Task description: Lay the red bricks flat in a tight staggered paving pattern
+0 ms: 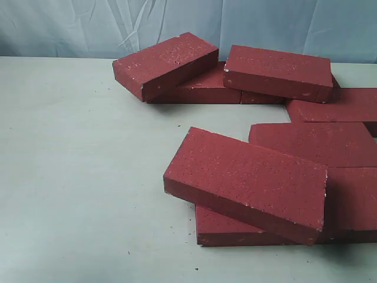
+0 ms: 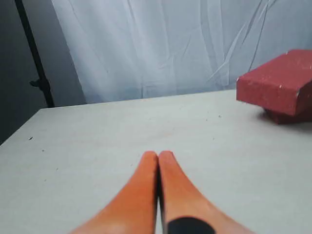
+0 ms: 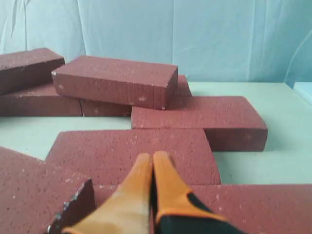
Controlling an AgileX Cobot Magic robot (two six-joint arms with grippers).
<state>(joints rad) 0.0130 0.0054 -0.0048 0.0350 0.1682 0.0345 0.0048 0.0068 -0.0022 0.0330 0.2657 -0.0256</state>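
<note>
We see the rough, white-speckled dark-red rectangular paving bricks (image 1: pixel 247 180) heaped on the right half of the pale tabletop (image 1: pixel 76 177). Three rest propped on others and the rest lie flat. Faint stamped marks on the two far top bricks are too blurred to read. Chipped pale edges show at the corners. The table's left half gives open room. Our left gripper (image 2: pixel 158 155) is clenched on nothing, its orange fingers (image 2: pixel 141 190) pressed together above the table. The right gripper (image 3: pixel 152 156), likewise pinched on nothing, hangs over a flat brick (image 3: pixel 97 151).
</note>
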